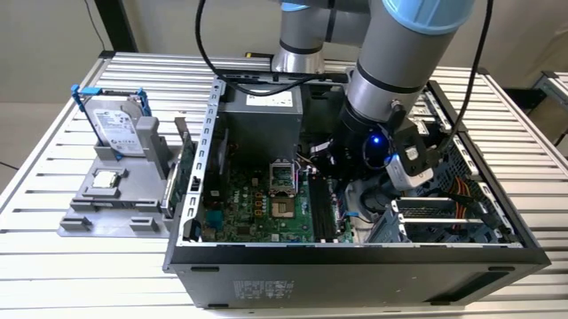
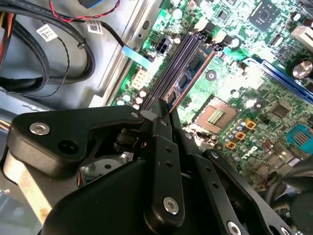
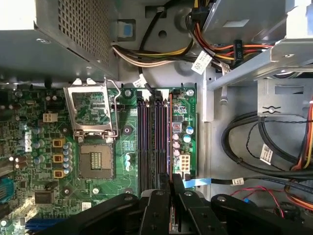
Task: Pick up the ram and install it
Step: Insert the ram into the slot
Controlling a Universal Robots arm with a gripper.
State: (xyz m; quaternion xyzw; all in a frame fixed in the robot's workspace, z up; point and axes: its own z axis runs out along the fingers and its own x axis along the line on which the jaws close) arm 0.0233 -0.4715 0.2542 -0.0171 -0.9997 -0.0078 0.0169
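Inside the open computer case (image 1: 204,166), lying on its side on a slatted metal table (image 1: 53,252), we saw the arm's gripper (image 3: 170,183) lowered over the green motherboard (image 1: 257,212). We found its black fingers (image 2: 161,127) clenched on the ram (image 2: 193,73), a thin stick seen edge-on that ran along the dark memory slots (image 3: 149,142) and was held above them, not yet in any slot. Beside the slots lay the empty CPU socket (image 3: 95,161) with its metal retention frame (image 3: 90,110) flipped open. The case also contained a grey power supply (image 1: 262,106) at its far end, bundles of coloured and black cables (image 3: 161,51), and a perforated drive cage (image 1: 443,219) towards the exterior view's right.

Outside the case, towards the exterior view's left, a grey parts holder (image 1: 89,222) carried a silver hard drive (image 1: 116,126) in a blue bracket, standing upright, and a small square CPU chip (image 1: 106,178) lying flat in a recess.
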